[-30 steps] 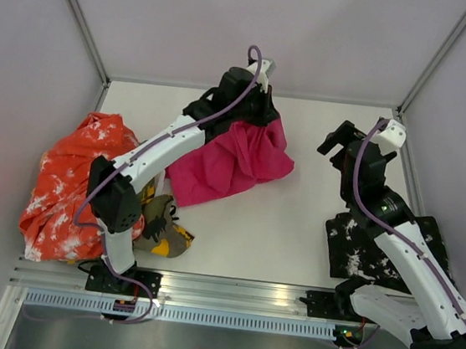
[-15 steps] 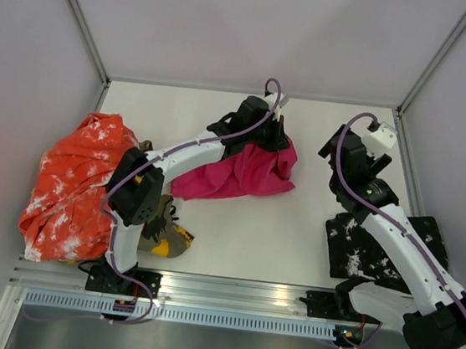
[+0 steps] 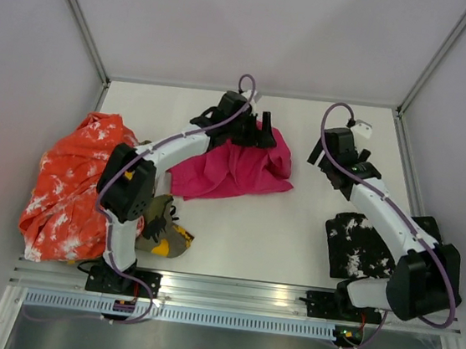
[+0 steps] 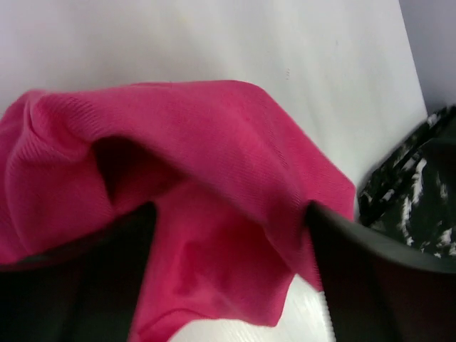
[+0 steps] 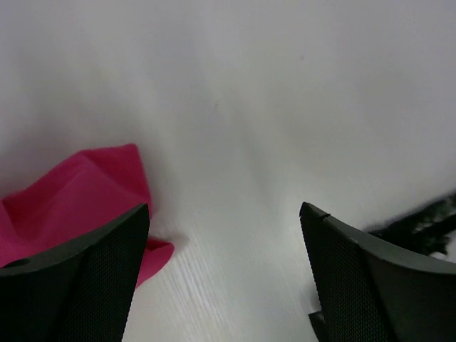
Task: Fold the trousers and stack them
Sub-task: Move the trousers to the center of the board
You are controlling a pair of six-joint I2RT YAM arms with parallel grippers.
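Within the last second the left tool [image 3: 258,134] has set the raised bunch of the pink trousers [image 3: 233,170] down and released it. Its fingers now stand wide apart over the far edge of the cloth. The right tool [image 5: 224,214] has swung in over the bare worktop [image 3: 295,224], fingers spread and empty. The pink pair lies crumpled at the far middle, well apart from the black spattered pair [image 3: 360,244] on the right and from the orange-white pair [image 3: 72,181] and the camouflage pair [image 3: 164,226] on the left. The cloth looks light, limp and ribbed, likely to sag and bunch, so the waistband or a hem corner seems the best hold. No label or writing is readable.
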